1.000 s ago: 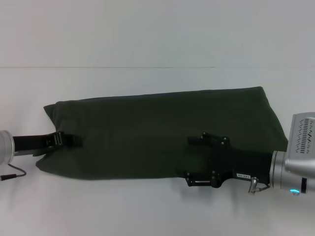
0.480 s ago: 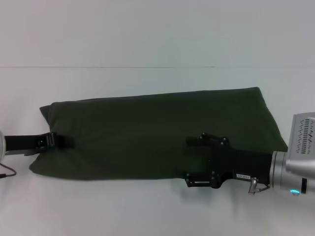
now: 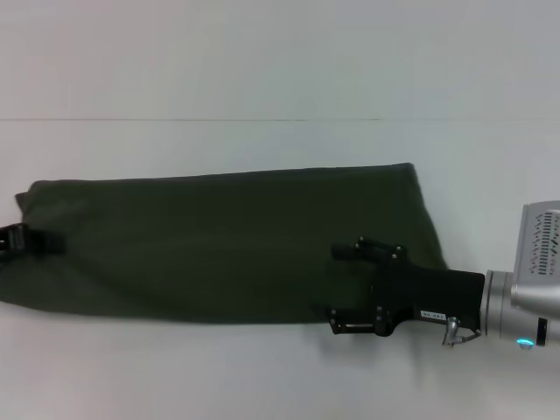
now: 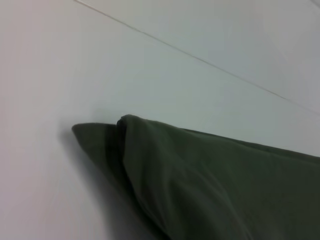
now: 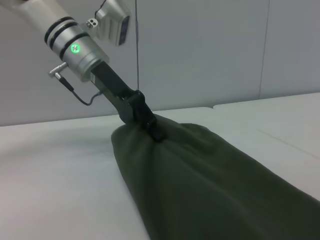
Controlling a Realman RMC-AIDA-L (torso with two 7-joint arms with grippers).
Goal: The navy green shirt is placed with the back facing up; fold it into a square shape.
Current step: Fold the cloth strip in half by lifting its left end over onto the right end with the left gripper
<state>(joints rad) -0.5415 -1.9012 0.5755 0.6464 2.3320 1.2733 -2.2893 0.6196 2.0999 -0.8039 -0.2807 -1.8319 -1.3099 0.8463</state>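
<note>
Navy green shirt lies on the white desk as a long folded band, running from the far-left edge of the head view to right of centre, its right end well short of the desk's right side. Left gripper sits at the shirt's left end, only its tip showing at the frame edge; in the right wrist view its jaws are clamped on a pinch of the fabric there, the cloth bunched up around them. Right gripper reaches in from the right, over the shirt's near edge at its right part; its jaws lie against dark fabric, wide open.
</note>
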